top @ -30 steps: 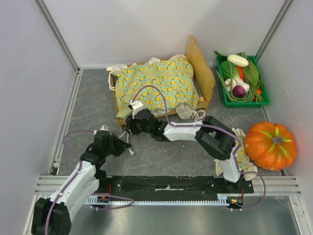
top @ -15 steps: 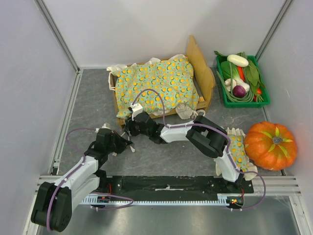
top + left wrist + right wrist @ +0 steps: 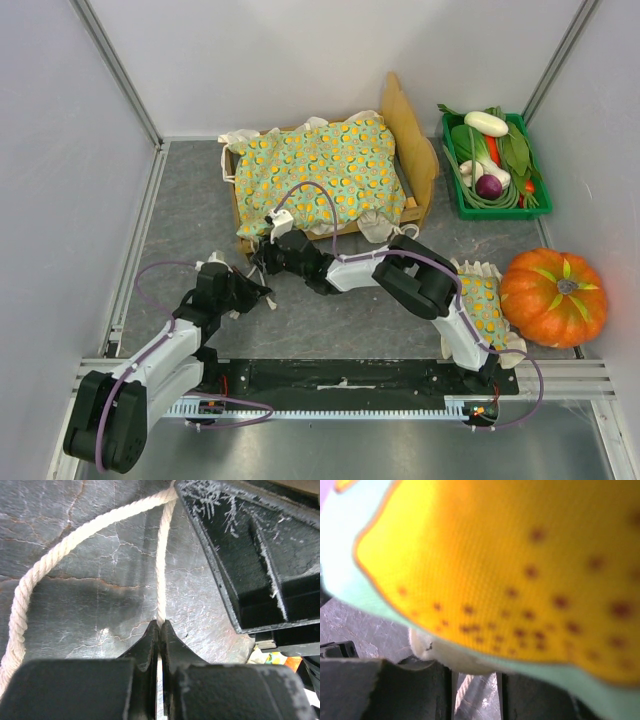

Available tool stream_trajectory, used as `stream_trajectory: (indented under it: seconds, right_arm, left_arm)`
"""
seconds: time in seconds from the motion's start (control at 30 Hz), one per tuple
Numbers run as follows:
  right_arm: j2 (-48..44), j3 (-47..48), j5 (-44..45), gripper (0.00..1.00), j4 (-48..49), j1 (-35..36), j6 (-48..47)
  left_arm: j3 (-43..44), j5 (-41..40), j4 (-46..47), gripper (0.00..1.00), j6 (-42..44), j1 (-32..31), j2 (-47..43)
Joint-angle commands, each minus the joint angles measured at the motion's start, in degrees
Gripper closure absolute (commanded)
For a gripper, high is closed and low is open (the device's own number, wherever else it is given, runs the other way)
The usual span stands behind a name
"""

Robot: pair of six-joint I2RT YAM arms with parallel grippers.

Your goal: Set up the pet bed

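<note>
The pet bed (image 3: 412, 135) stands at the back centre, its light-wood headboard on the right. A green orange-dotted blanket (image 3: 320, 170) covers it. My left gripper (image 3: 262, 297) sits low on the floor in front of the bed's near-left corner. In the left wrist view it (image 3: 159, 626) is shut on a thin white cord (image 3: 75, 545) that loops away to the left. My right gripper (image 3: 262, 258) is at the blanket's front-left corner. In the right wrist view the blanket (image 3: 495, 570) fills the frame, and its white hem lies across the slightly parted tips of the right gripper (image 3: 474, 672).
A matching small pillow (image 3: 487, 310) lies under my right arm beside an orange pumpkin (image 3: 552, 297). A green crate (image 3: 500, 212) of vegetables stands at the back right. White walls close in the sides and back, and a metal rail (image 3: 135, 250) runs along the left.
The right arm's elbow has swung left and its gripper has pushed in under the blanket's corner, with the jaws narrowing. The left gripper has shifted slightly right, still shut on the cord.
</note>
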Motion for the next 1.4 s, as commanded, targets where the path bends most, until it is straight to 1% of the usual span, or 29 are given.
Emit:
stream_trajectory:
  seconds: [0.0,0.07,0.1,0.13,0.2,0.23,0.33,0.43,0.67,0.77,0.87,1.07,1.23,1.33,1.37]
  right_arm:
    - [0.7,-0.3,1.2,0.64,6.1,-1.3,0.8]
    - [0.9,-0.5,1.2,0.71,6.3,-1.2,0.7]
    - [1.0,-0.6,1.4,0.76,6.5,-1.3,0.5]
    - [0.9,-0.9,1.7,0.84,6.8,-1.3,0.5]
    - [0.3,-1.6,1.2,0.89,7.3,-1.3,-0.1]
    - [-0.2,-2.0,1.2,0.92,7.6,-1.2,-0.3]
    - [-2.3,-4.1,0.8,0.97,8.2,-1.3,-1.3]
    - [-4.7,-6.4,-0.8,0.99,8.3,-1.3,-2.5]
    - [-9.4,-11.8,-3.4,1.00,8.1,-1.3,-3.8]
    - [-11.0,-12.5,-4.8,1.00,8.1,-1.4,-4.2]
    - [-11.4,-11.9,-8.4,1.00,6.8,-1.6,-4.2]
    - [-13.6,-13.1,-8.7,1.00,4.1,-1.7,-5.8]
    - [-15.1,-13.5,-9.7,1.00,2.2,-1.7,-7.1]
    - [-15.2,-15.3,-10.4,1.00,4.5,-1.6,-6.7]
    - [-14.8,-15.7,-10.7,1.00,5.4,-1.4,-6.3]
  left_arm:
    - [-0.3,0.0,1.3,0.98,1.5,-0.1,-0.3]
    - [-0.2,0.1,1.0,0.98,1.5,-0.1,-0.3]
    - [-0.2,0.0,0.8,0.98,1.6,-0.2,-0.5]
    - [-0.2,0.0,0.7,0.98,1.7,-0.1,-0.6]
    - [-0.2,-0.3,0.2,0.98,1.7,-0.1,-1.0]
    - [-0.2,-0.3,0.2,0.98,1.7,-0.1,-1.2]
    - [-0.1,-0.7,0.2,0.98,1.8,-0.1,-1.7]
    - [0.4,-0.8,-2.0,0.98,2.0,-0.1,-2.1]
    - [5.2,-2.9,-7.3,0.98,4.7,-0.2,-4.2]
    - [7.0,-4.7,-10.1,0.98,5.8,-0.1,-5.1]
    - [8.4,-6.5,-12.3,0.98,6.9,-0.1,-5.7]
    - [12.0,-10.5,-17.0,0.98,9.3,0.2,-6.5]
    - [13.8,-11.5,-17.1,0.98,9.9,0.7,-5.8]
    - [14.0,-11.5,-13.9,0.98,6.3,1.8,-3.7]
    - [14.1,-11.0,-12.5,0.98,3.9,2.1,-2.6]
